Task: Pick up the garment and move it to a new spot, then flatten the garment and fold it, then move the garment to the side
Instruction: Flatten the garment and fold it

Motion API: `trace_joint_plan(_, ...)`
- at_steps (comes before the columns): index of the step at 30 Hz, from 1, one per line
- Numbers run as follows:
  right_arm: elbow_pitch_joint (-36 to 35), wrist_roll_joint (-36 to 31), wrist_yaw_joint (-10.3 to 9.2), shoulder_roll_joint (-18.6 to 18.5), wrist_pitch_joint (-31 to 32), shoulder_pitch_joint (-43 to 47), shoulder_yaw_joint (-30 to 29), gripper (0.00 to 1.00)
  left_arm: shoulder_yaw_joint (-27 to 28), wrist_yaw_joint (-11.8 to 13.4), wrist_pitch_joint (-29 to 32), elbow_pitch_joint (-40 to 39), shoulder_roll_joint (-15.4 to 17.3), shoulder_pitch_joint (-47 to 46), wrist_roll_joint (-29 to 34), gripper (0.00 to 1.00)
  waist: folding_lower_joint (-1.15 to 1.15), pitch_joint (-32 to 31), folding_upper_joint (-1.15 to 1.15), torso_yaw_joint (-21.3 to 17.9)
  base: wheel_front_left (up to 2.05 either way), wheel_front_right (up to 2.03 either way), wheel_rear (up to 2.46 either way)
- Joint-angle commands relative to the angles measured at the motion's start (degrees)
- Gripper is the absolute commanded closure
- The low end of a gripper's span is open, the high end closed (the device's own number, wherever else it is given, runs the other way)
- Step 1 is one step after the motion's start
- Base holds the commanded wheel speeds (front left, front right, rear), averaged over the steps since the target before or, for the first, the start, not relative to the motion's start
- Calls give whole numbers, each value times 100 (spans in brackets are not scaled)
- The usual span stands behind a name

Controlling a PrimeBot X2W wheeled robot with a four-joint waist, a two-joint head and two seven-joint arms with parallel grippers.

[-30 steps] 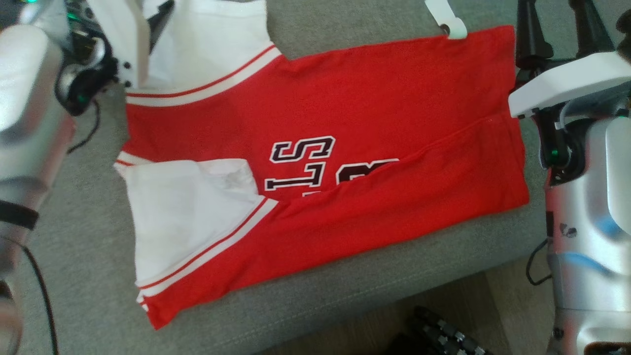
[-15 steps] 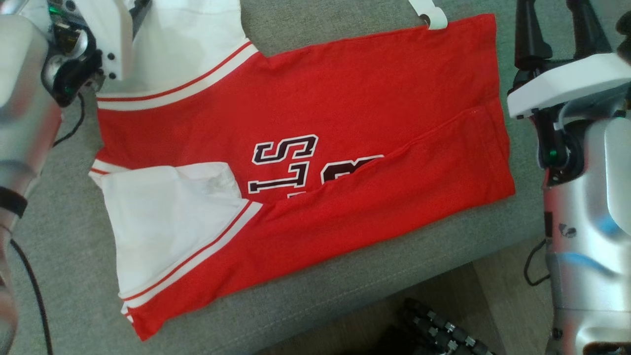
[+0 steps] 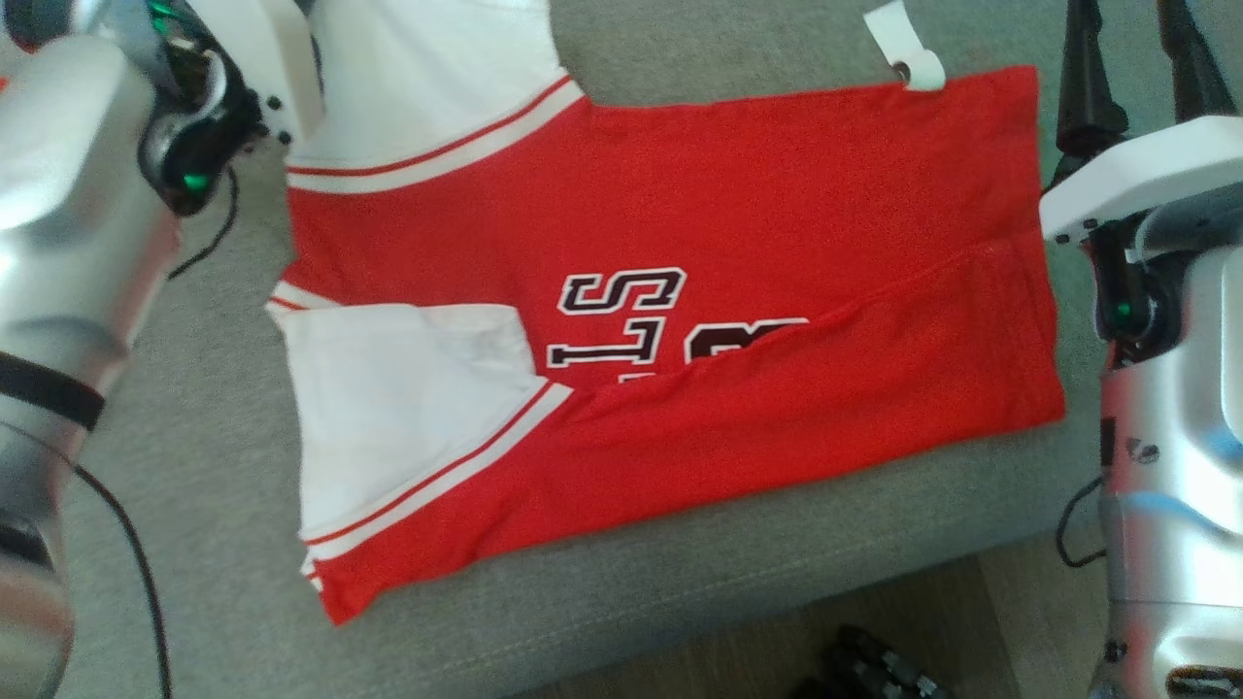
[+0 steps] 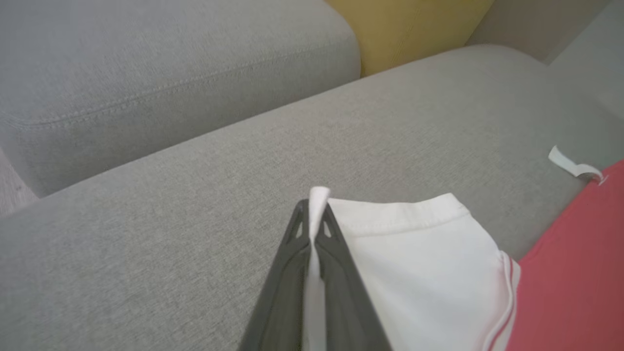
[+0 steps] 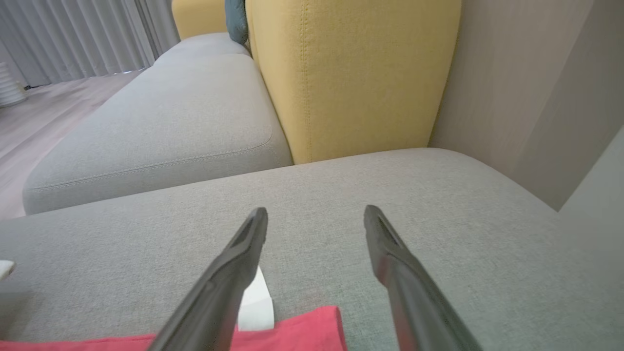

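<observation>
Red jersey [image 3: 738, 223] with white sleeves, spread flat across grey sofa seat [image 3: 194, 466], near long edge folded up over the black lettering. Left gripper [image 4: 312, 209] clamped tight on the hem of the far white sleeve [image 4: 419, 263], cloth pinched between the fingers. Right gripper [image 5: 316, 219] spread wide, holding nothing, poised over the seat just beside the jersey's red corner and white tag [image 5: 258, 307].

Red-white garment [image 3: 699, 243], half-folded, flat on sofa

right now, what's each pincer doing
Left pincer: closed on the white sleeve.
Right pincer: open, holding nothing.
</observation>
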Motion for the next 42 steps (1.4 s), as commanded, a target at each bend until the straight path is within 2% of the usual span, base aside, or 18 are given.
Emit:
trace_joint_plan(1, -142, -24, 37, -79, 31, -136, 55, 0, 202, 8, -168, -163, 157, -142, -74, 100, 0, -184, 0, 193, 0, 0, 0)
trace_joint_plan(7, 281, -76, 37, -326, 244, -31, -157, 0, 141, 8, -680, -549, 122, 259, -256, 100, 0, -559, 0, 620, 0, 0, 0)
trace_joint_plan(16, 943, -206, 37, -569, 759, 5, -492, 0, 9, 57, -795, -1129, 157, 730, -298, 100, 0, -794, 0, 901, 0, 0, 0)
trace_joint_plan(24, 1572, -300, 37, -827, 1278, -219, -396, 0, -53, 258, -676, -1701, 300, 892, -280, 100, 0, -622, 0, 976, 0, 0, 0)
trace_joint_plan(34, 2201, -410, 37, -1082, 1313, -747, -156, 0, -34, 395, -561, -2050, 414, 793, -271, 100, 0, -288, 0, 1066, 0, 0, 0)
trace_joint_plan(39, 2585, -343, 37, -1154, 1570, -889, 18, 0, -9, 450, -553, -2050, 433, 747, -279, 100, 0, -225, 0, 1101, 0, 0, 0)
trace_joint_plan(40, 2646, -298, 37, -1160, 1617, -916, 36, 54, -3, 462, -555, -2039, 436, 739, -280, 100, 0, -222, 0, 1103, 0, 0, 0)
trace_joint_plan(41, 2688, -262, 37, -1171, 1636, -942, 57, 100, 2, 472, -557, -2026, 441, 730, -280, 100, 0, -220, 0, 1103, 0, 0, 0)
trace_joint_plan(42, 2726, -239, 37, -1186, 1647, -964, 81, 100, 3, 483, -559, -2010, 452, 717, -269, 100, 0, -218, 0, 1102, 0, 0, 0)
